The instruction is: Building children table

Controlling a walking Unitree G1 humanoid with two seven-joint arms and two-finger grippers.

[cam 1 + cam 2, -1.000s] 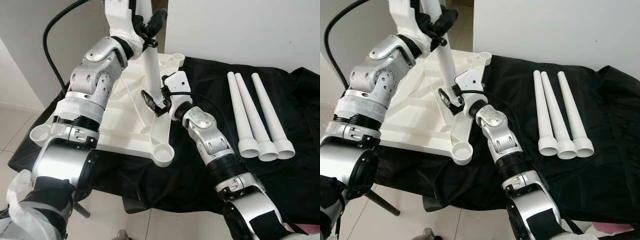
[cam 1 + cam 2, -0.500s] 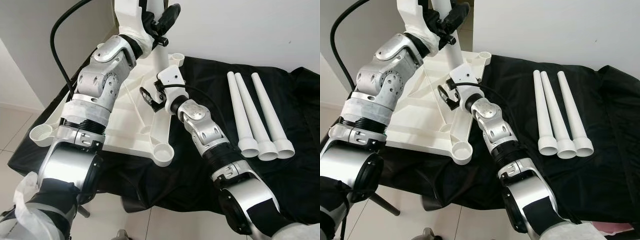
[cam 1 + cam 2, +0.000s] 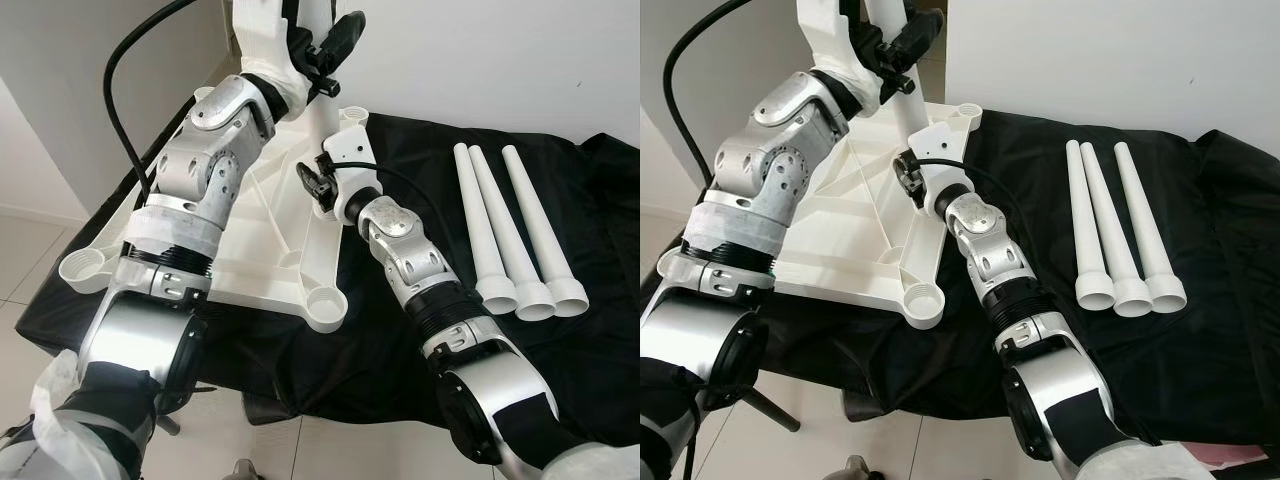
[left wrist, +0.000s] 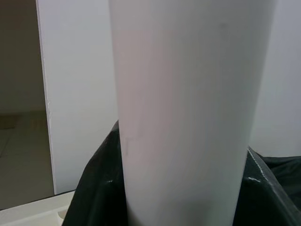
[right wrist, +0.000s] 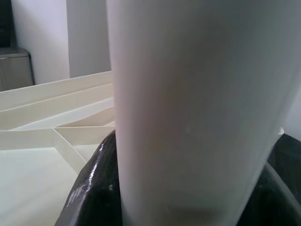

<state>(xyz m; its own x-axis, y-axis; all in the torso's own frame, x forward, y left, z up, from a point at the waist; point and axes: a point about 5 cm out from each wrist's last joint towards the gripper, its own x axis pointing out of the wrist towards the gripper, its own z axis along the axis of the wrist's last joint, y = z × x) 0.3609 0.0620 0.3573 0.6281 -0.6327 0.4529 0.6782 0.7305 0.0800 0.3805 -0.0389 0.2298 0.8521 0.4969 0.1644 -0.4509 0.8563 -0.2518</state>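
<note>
Both my grippers are clamped on one white table leg (image 3: pixel 902 100), which stands upright over the upturned white tabletop (image 3: pixel 262 235). My left gripper (image 3: pixel 322 45) grips the leg high up, fingers closed around it, with the silver left arm reaching up and across the tabletop. My right gripper (image 3: pixel 318 182) holds the same leg lower down, just above the tabletop, its black fingers (image 3: pixel 906 172) wrapped against the leg's side. In both wrist views the leg runs as a wide white column between the black fingers: the left wrist view looks past the leg (image 4: pixel 188 113) to a white wall, the right wrist view looks past the leg (image 5: pixel 197 108) to the tabletop's ribs.

The tabletop lies upside down on a surface covered by a black cloth (image 3: pixel 430 180), toward that surface's left edge, its ribbed underside up. A round leg socket (image 3: pixel 325 303) sits at the tabletop's near right corner, another round socket (image 3: pixel 82 268) at its near left corner.

Three loose table legs (image 3: pixel 510 235) lie side by side on the cloth toward the right edge, well apart from the tabletop, their wide ends toward me and touching one another. A black cable (image 3: pixel 125 75) loops above my left arm.
</note>
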